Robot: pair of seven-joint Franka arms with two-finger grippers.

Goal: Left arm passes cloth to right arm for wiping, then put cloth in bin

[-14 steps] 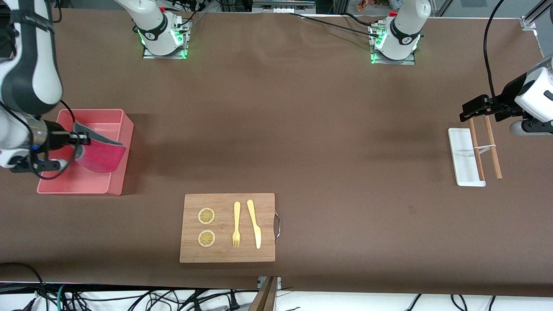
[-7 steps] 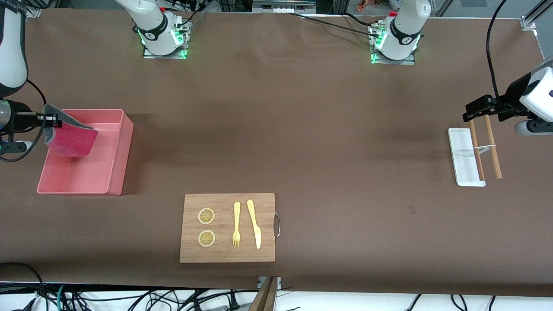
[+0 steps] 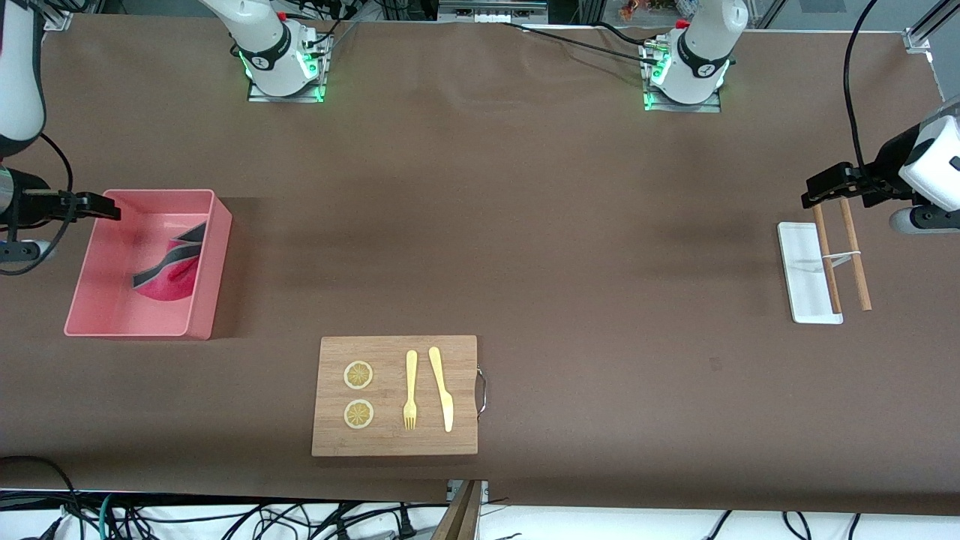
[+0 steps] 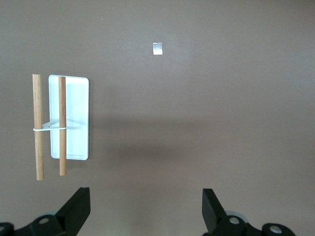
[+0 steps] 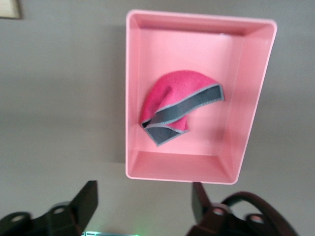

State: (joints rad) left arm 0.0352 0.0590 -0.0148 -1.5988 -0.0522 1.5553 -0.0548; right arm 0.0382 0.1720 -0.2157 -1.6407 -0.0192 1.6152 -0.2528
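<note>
Claw of the right arm, thin black fingers spread apart and holding nothing, hangs over the rim of the pale pink rectangular plastic bin at the right arm's end of the brown worktop. Inside that bin lies the floppy magenta-red cloth with a dark grey reverse, crumpled on the bin floor with a grey band folded across the pink; the right wrist view shows it free of the fingers. Claw of the left arm, black fingers set wide apart and empty, waits over the left arm's end of the worktop, above the small white rectangular tray and the pair of wooden sticks joined by a white band. One stick lies across the tray, the other just beside it on the worktop.
</note>
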